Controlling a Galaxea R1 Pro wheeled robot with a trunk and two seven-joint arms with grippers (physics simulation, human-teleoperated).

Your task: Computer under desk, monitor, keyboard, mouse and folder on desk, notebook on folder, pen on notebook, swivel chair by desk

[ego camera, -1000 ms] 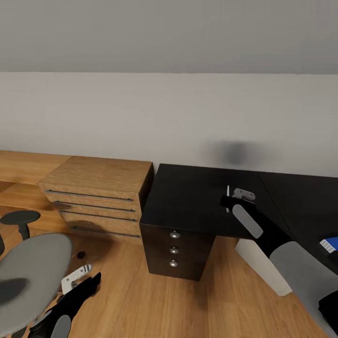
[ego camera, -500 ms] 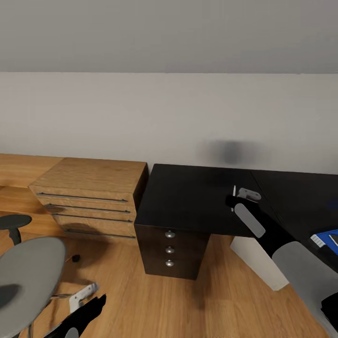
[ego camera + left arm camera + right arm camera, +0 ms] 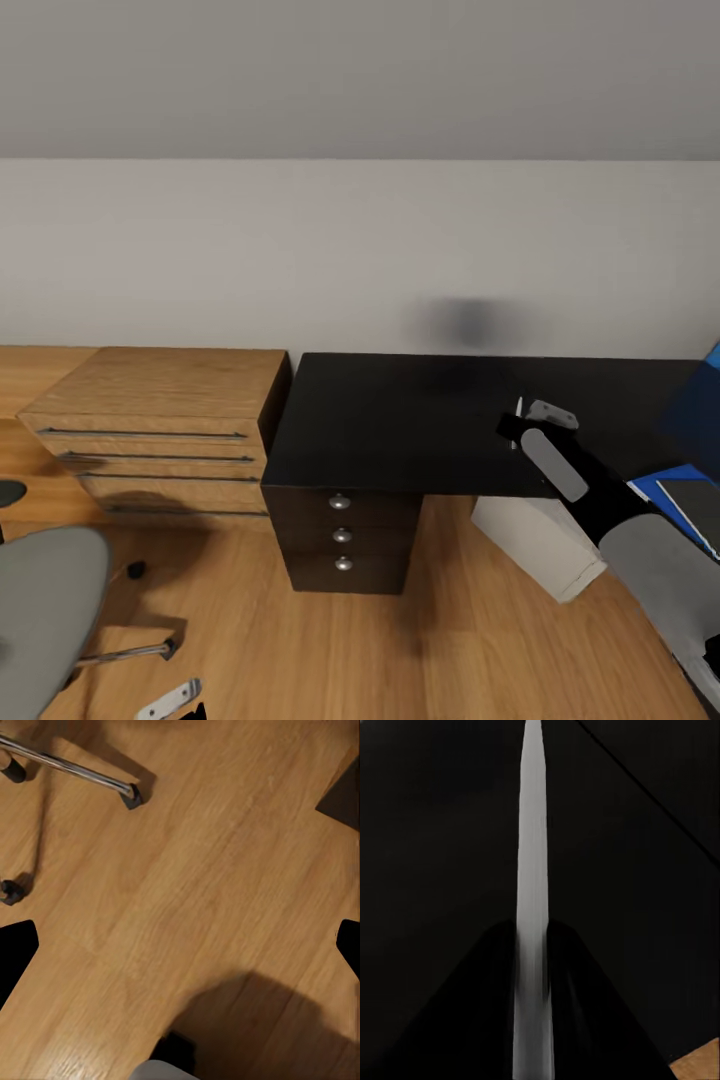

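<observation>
My right gripper [image 3: 520,428] is shut on the pen [image 3: 518,408], a thin white stick held upright just above the desk [image 3: 400,420] and its glossy black top. In the right wrist view the pen [image 3: 532,832] runs straight out between the dark fingers [image 3: 480,1005] over the black top. The blue folder [image 3: 655,487] lies on the desk at the far right, with the grey notebook [image 3: 698,505] on it. The light computer [image 3: 535,535] stands under the desk. The swivel chair [image 3: 40,600] is at the lower left. My left gripper [image 3: 180,945] hangs open over the floor.
A light-wood drawer chest [image 3: 150,420] stands against the wall left of the desk. A black three-drawer cabinet [image 3: 345,535] sits under the desk's left end. The chair's chrome leg [image 3: 75,769] and casters lie on the oak floor near my left gripper. The blue back panel [image 3: 700,400] shows at the right edge.
The camera has turned right, so the desk, chest and chair slid left and the folder and notebook came into view. My left gripper dropped lower in the picture. The right gripper holds the pen throughout.
</observation>
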